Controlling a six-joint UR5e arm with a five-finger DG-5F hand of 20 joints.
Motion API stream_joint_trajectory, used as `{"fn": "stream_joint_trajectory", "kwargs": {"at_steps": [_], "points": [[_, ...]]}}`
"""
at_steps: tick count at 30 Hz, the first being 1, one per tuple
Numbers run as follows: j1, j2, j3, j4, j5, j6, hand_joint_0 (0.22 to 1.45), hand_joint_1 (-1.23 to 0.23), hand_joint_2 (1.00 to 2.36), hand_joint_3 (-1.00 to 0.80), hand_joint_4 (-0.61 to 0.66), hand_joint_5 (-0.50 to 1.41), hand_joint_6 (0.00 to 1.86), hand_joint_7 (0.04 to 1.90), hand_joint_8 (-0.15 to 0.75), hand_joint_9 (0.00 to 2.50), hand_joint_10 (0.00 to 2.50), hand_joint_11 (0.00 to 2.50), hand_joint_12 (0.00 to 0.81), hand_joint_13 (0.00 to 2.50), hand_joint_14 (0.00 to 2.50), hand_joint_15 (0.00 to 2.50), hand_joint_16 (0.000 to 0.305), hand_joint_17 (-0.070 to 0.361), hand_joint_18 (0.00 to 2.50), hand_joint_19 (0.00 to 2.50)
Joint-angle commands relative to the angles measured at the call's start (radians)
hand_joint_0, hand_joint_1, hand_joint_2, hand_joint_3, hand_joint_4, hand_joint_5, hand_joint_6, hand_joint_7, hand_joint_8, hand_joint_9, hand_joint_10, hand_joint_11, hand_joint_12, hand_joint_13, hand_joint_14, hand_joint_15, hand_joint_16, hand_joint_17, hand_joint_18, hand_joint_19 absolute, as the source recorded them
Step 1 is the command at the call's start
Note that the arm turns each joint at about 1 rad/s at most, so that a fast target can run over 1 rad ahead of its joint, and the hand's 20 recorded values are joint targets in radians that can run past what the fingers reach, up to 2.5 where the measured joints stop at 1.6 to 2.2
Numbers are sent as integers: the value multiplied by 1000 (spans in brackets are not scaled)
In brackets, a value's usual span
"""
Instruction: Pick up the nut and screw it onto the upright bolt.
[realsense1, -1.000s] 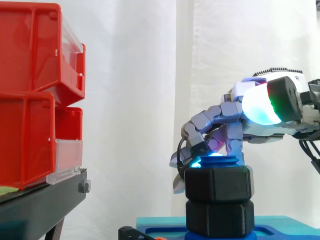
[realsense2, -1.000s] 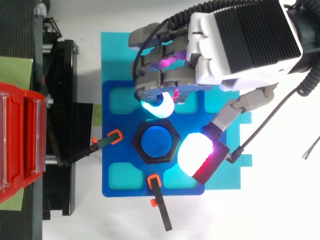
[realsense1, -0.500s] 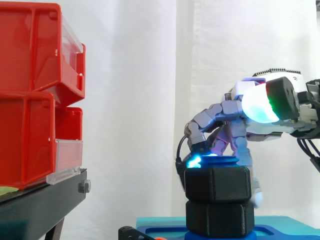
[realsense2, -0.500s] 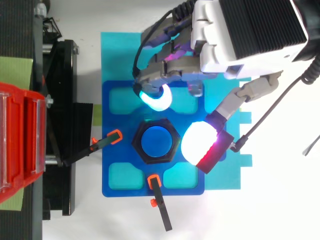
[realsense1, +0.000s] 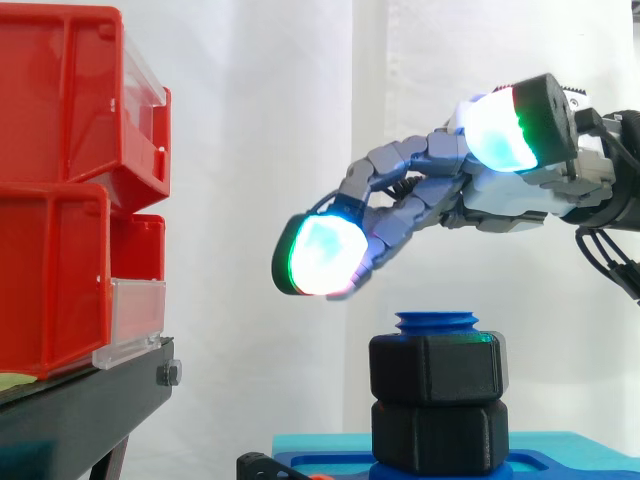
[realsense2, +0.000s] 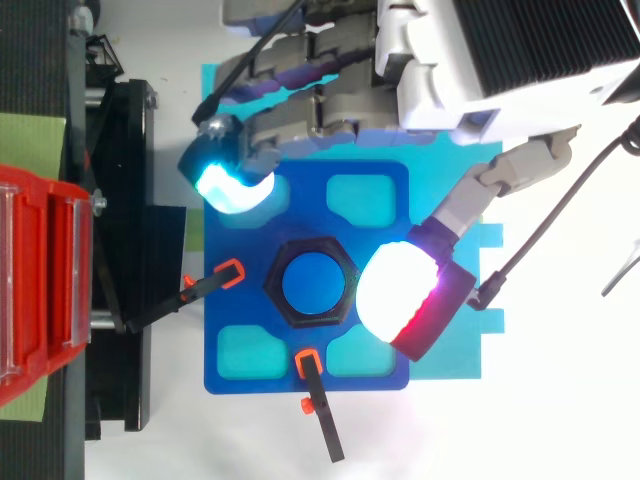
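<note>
One black hex nut (realsense1: 436, 368) on the blue bolt (realsense1: 436, 322) — apparently threaded; hand (realsense1: 508, 205) outstretched, empty.

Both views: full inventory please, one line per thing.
nut: one, black, hex, around the bolt, upper of two stacked pieces
hex block: one, black, under the nut
bolt: one, blue, upright, tip above the nut
fixture: one, dark blue, under the bolt
sheet: one, cyan, under the fixture
clamps: two, black with orange tips, fixture's edges
bins: two, red, stacked on the stand
stand: one, black, left
curtain: white, behind
hand: one, grey, open, above the nut, apart from it
</note>
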Motion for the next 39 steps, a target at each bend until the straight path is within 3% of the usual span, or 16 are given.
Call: {"fn": "stream_joint_trajectory", "kwargs": {"at_steps": [1,5,14,25,28,33,39], "points": [[8,0,0,13,4,1,423,-127,1000,-500,119,-167,501,625,265,562,0,0,405,246,0,0,62,139,0,0],[23,0,0,28,5,1,421,-104,1000,-500,109,-167,501,622,256,491,0,0,404,159,0,0,62,139,0,0],[40,-14,-3,28,16,0,420,-97,1000,-500,128,-143,502,651,256,471,0,0,404,123,0,0,62,140,0,0],[33,-39,-4,48,5,7,423,-107,1000,-500,171,-102,503,828,268,560,0,0,403,207,0,0,62,140,0,0],[33,-37,-20,54,5,7,424,-108,1000,-500,190,-92,504,894,270,569,0,0,403,217,0,0,62,140,0,0],[33,-39,-56,119,5,15,425,-112,1000,-500,186,-91,504,892,272,577,0,0,404,235,0,0,62,140,0,0],[33,-39,-67,137,5,26,427,-117,1000,-500,185,-92,504,891,272,592,0,0,403,245,0,0,62,140,0,0]]}}
